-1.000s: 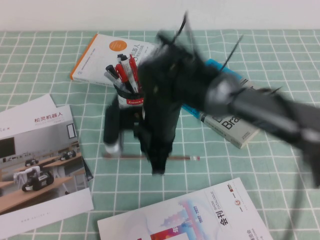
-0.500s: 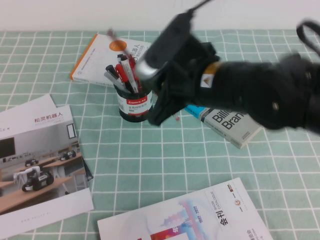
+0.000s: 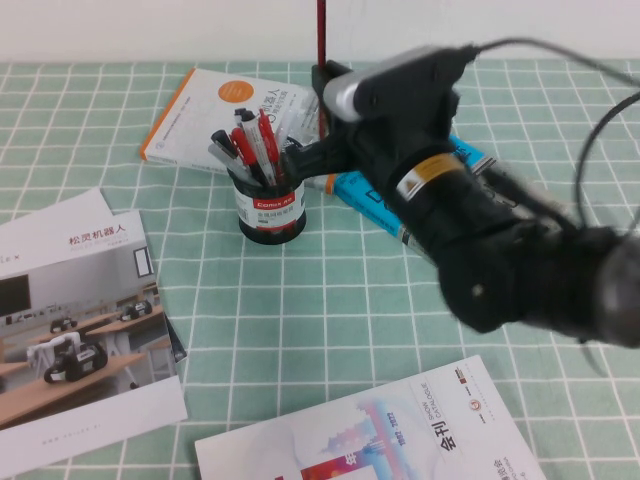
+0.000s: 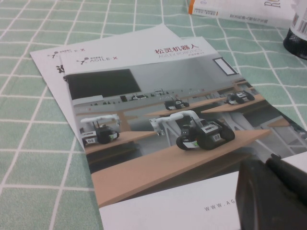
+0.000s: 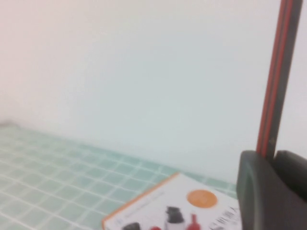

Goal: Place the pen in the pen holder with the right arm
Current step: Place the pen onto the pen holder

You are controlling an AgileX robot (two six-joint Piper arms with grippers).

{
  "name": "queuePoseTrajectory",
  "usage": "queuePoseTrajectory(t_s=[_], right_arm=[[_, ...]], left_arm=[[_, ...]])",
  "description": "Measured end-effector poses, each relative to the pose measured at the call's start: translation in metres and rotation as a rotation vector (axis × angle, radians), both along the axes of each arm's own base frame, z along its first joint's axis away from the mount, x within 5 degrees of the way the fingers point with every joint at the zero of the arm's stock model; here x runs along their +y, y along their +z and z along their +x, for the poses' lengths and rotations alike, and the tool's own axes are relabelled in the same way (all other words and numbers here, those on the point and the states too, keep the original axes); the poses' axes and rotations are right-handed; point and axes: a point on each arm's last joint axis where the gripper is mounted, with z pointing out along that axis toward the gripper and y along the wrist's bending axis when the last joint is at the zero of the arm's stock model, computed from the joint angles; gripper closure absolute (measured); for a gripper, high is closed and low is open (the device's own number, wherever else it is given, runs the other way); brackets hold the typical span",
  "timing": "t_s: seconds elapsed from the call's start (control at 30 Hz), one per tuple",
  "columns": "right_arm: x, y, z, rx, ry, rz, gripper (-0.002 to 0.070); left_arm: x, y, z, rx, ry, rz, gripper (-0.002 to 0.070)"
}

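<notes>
The worktop (image 3: pixel 300 300) wears a mint-green cloth crossed by a white grid. The pen (image 3: pixel 321 30) is dark red with a black stripe along it. The pen holder (image 3: pixel 271 212) is black mesh with a white label and red logo, stuffed with red-and-white pens (image 3: pixel 252 140). The right arm (image 3: pixel 480 240) is black with a grey joint and an orange-yellow sticker. One book (image 3: pixel 225 115) is white with an orange edge, another (image 3: pixel 375 195) blue.

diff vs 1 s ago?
The pen left the cloth, where it lay flat in front of the pen holder: the right end effector gripped it and raised it upright beside the holder. Holder, books and brochures stayed put. The left end effector is in front of a brochure.
</notes>
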Motion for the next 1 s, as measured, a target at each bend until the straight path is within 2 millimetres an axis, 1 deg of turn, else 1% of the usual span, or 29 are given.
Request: queuePoseTrajectory(t_s=[0.1,0.2,0.27,0.43,0.53,0.7,1.0], right_arm=[[0.009,-0.017,0.008,-0.019,0.023,0.069,0.0664],[0.023,-0.034,0.019,-0.011,0.052,0.08,0.0664],[0.032,-0.043,0.028,-0.017,0.063,0.077,0.0664],[0.051,-0.053,0.046,-0.028,0.079,0.076,0.0664],[0.059,-0.058,0.054,-0.017,0.084,0.057,0.0664],[0.063,-0.069,0.059,-0.012,0.074,0.001,0.0664],[0.065,-0.08,0.063,0.002,0.06,-0.093,0.0664]], left_arm=[[0.0,0.0,0.0,0.0,0.0,0.0,0.068],[0.0,0.0,0.0,0.0,0.0,0.0,0.068],[0.0,0.0,0.0,0.0,0.0,0.0,0.068],[0.0,0.0,0.0,0.0,0.0,0.0,0.068],[0.0,0.0,0.0,0.0,0.0,0.0,0.068],[0.0,0.0,0.0,0.0,0.0,0.0,0.068],[0.0,0.0,0.0,0.0,0.0,0.0,0.068]])
